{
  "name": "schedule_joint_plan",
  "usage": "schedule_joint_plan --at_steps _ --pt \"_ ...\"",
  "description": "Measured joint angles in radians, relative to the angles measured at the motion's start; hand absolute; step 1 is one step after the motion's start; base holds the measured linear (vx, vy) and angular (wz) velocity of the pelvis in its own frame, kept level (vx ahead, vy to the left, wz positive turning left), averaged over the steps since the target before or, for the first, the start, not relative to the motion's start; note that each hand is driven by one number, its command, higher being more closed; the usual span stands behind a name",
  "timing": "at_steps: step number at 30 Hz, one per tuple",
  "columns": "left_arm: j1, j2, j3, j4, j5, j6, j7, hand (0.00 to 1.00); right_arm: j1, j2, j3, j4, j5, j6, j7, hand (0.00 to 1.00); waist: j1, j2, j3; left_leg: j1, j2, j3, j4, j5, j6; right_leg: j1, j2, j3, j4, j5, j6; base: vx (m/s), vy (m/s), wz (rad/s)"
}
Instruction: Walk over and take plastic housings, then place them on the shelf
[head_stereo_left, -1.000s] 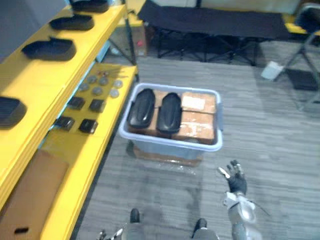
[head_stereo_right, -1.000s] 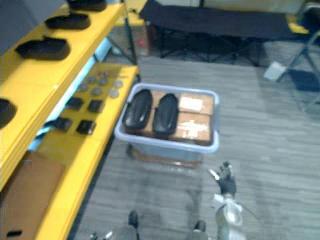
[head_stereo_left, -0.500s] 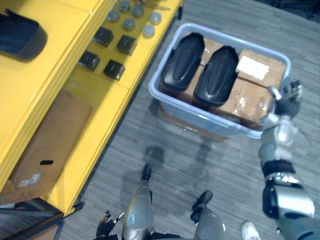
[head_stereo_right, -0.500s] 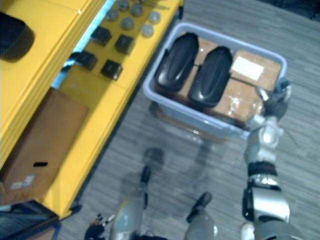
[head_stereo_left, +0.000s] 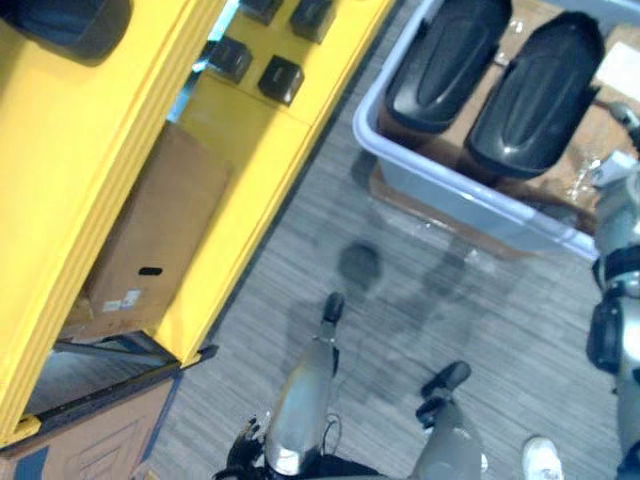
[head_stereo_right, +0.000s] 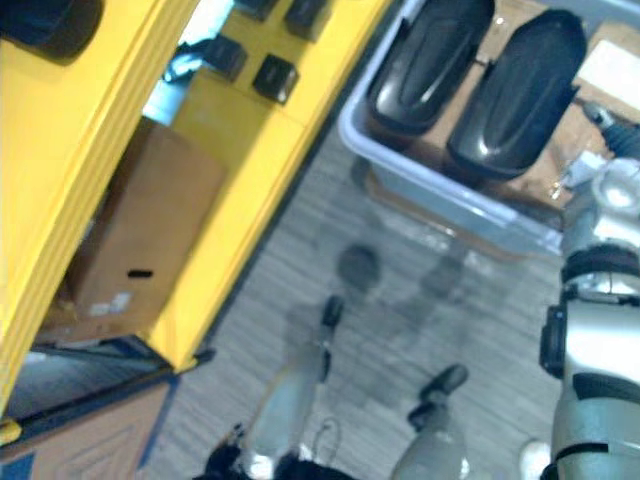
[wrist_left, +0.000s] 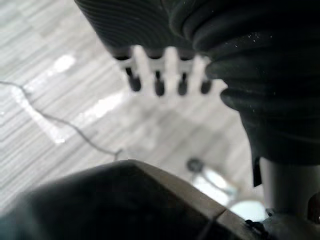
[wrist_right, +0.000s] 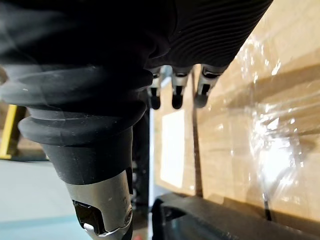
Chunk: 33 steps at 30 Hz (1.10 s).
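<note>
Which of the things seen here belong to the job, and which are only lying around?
For the job: two black plastic housings, the grey bin holding them, the yellow shelf, the right hand over the bin.
Just lying about: small black blocks on the shelf, a cardboard box lower down, taped cartons under the housings.

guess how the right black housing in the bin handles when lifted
Probably stiff and light: the housing looks like a thin moulded shell. Its smooth rounded back may slip in the robot hand. Resting on cardboard boxes, it should slide if pushed.
</note>
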Motion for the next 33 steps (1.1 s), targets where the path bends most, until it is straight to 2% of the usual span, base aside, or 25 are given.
schedule_joint_plan --at_steps 3,7,11,14,16,21,22,24,26,27,30,31,33 --pt "-0.002 0.0 -0.012 0.0 -0.031 0.0 -0.003 0.0 -0.021 -0.002 0.022 0.025 -0.001 0.037 -0.013 0.0 0.007 0.001 -0.001 -0.01 -0.006 0.001 0.002 0.001 0.001 -0.011 -0.008 0.0 0.002 0.0 0.0 0.0 0.0 0.0" --pt "-0.008 0.001 -0.048 0.0 -0.063 0.0 -0.006 0.0 -0.045 -0.047 0.058 0.032 -0.016 0.06 -0.013 0.0 0.025 0.018 -0.012 -0.041 -0.016 -0.004 0.029 -0.009 0.014 -0.026 -0.02 -0.005 0.005 0.001 0.002 -0.03 0.01 0.06" --pt "-0.009 0.001 -0.053 0.0 -0.07 0.001 -0.015 0.0 -0.054 -0.052 0.086 0.034 -0.049 0.078 -0.006 0.0 0.039 0.025 -0.017 -0.047 -0.024 -0.007 0.03 -0.01 0.015 -0.033 -0.028 -0.009 0.007 0.001 0.004 -0.04 0.008 0.04" --pt "-0.011 0.002 -0.076 0.004 -0.07 -0.001 -0.02 0.0 -0.06 -0.079 0.127 0.035 -0.081 0.082 0.009 0.0 0.056 0.043 -0.03 -0.057 -0.032 -0.014 0.03 -0.011 0.016 -0.037 -0.035 -0.015 0.006 0.001 0.004 -0.04 0.007 0.07" --pt "-0.01 0.002 -0.088 0.009 -0.071 -0.006 -0.02 0.0 -0.066 -0.082 0.148 0.035 -0.09 0.082 0.013 0.0 0.057 0.05 -0.035 -0.058 -0.036 -0.019 0.029 -0.011 0.016 -0.031 -0.037 -0.025 0.002 0.001 0.004 -0.03 -0.005 0.1" --pt "-0.01 0.001 -0.093 0.01 -0.072 -0.022 -0.032 0.0 -0.087 -0.093 0.187 0.034 -0.111 0.094 0.031 0.0 0.076 0.056 -0.038 -0.061 -0.039 -0.022 0.029 -0.013 0.019 -0.025 -0.036 -0.032 -0.011 0.003 0.009 -0.01 -0.01 0.03" --pt "-0.01 0.001 -0.094 0.009 -0.086 -0.022 -0.041 0.0 -0.108 -0.096 0.187 0.034 -0.128 0.119 0.027 1.0 0.077 0.056 -0.038 -0.069 -0.041 -0.024 0.03 -0.013 0.02 -0.025 -0.036 -0.036 -0.015 0.004 0.01 -0.01 -0.017 0.06" --pt "-0.01 0.001 -0.099 0.009 -0.1 -0.022 -0.044 0.0 -0.122 -0.108 0.189 0.034 -0.146 0.16 0.026 1.0 0.082 0.056 -0.038 -0.073 -0.043 -0.024 0.031 -0.013 0.02 -0.026 -0.037 -0.037 -0.018 0.006 0.012 -0.01 -0.013 0.04" --pt "-0.01 0.002 -0.11 0.008 -0.108 -0.021 -0.045 0.0 -0.139 -0.126 0.206 0.033 -0.149 0.235 0.01 1.0 0.09 0.056 -0.038 -0.073 -0.045 -0.024 0.031 -0.013 0.02 -0.025 -0.039 -0.038 -0.02 0.006 0.012 0.0 0.0 0.0" --pt "-0.01 0.002 -0.112 0.008 -0.108 -0.021 -0.045 0.0 -0.144 -0.133 0.206 0.033 -0.15 0.256 0.005 1.0 0.093 0.056 -0.039 -0.073 -0.045 -0.024 0.031 -0.013 0.02 -0.025 -0.039 -0.038 -0.02 0.006 0.012 0.0 0.0 0.0" --pt "-0.01 0.002 -0.127 0.012 -0.109 -0.021 -0.046 0.0 -0.147 -0.17 0.199 0.035 -0.146 0.372 -0.012 1.0 0.103 0.061 -0.042 -0.073 -0.049 -0.03 0.031 -0.016 0.023 -0.022 -0.041 -0.047 -0.021 0.003 0.011 -0.05 -0.012 0.06" --pt "-0.01 0.002 -0.129 0.015 -0.109 -0.021 -0.047 0.0 -0.147 -0.174 0.191 0.036 -0.146 0.387 -0.016 1.0 0.103 0.063 -0.044 -0.073 -0.05 -0.031 0.031 -0.016 0.023 -0.021 -0.043 -0.049 -0.02 0.002 0.011 -0.04 -0.005 0.08" --pt "-0.01 0.002 -0.143 0.03 -0.109 -0.029 -0.049 0.0 -0.147 -0.177 0.16 0.05 -0.145 0.446 -0.037 1.0 0.104 0.075 -0.052 -0.073 -0.057 -0.033 0.03 -0.016 0.024 -0.019 -0.049 -0.055 -0.02 0.002 0.013 -0.04 0.0 0.07"
